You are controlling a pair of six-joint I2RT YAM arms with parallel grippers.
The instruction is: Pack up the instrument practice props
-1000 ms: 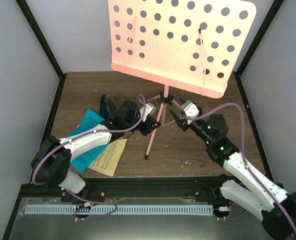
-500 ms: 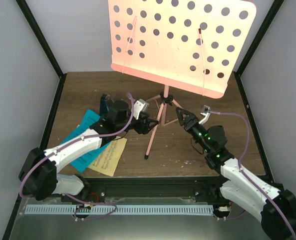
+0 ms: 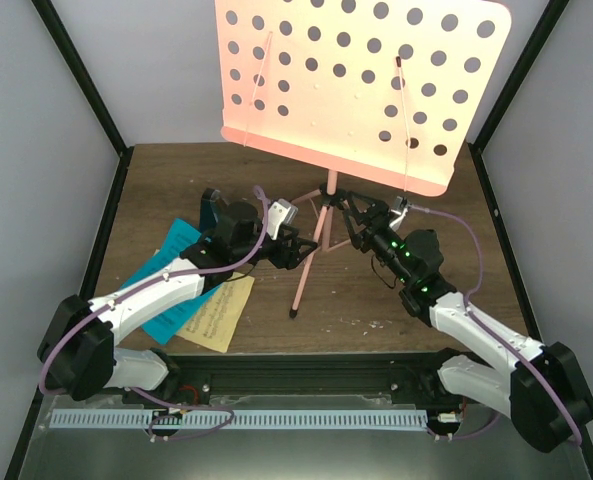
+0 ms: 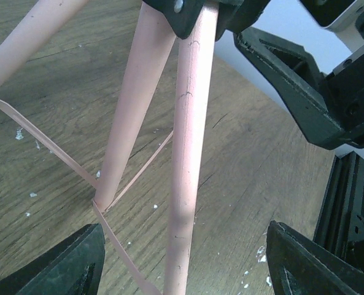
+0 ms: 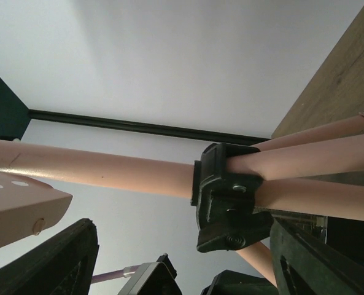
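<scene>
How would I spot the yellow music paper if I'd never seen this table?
Find the pink hole-punched music stand on the brown wooden table. Left of its legs, near the front edge, two sheets lie under the left arm. Pick the pale-yellow printed page, not the cyan page.

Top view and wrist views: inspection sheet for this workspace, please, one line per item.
Surface: wooden table, few white flecks.
Job's things: pink music stand upright; cyan page and yellow page flat, partly under the left arm; metronome beside them.
Clutter: nothing seen.
Grippers: left gripper open, lined up on a stand leg; right gripper open at the tripod's black hub.
Cables: purple cable looped along each arm.
Surroundings: pale walls, black frame posts.
</scene>
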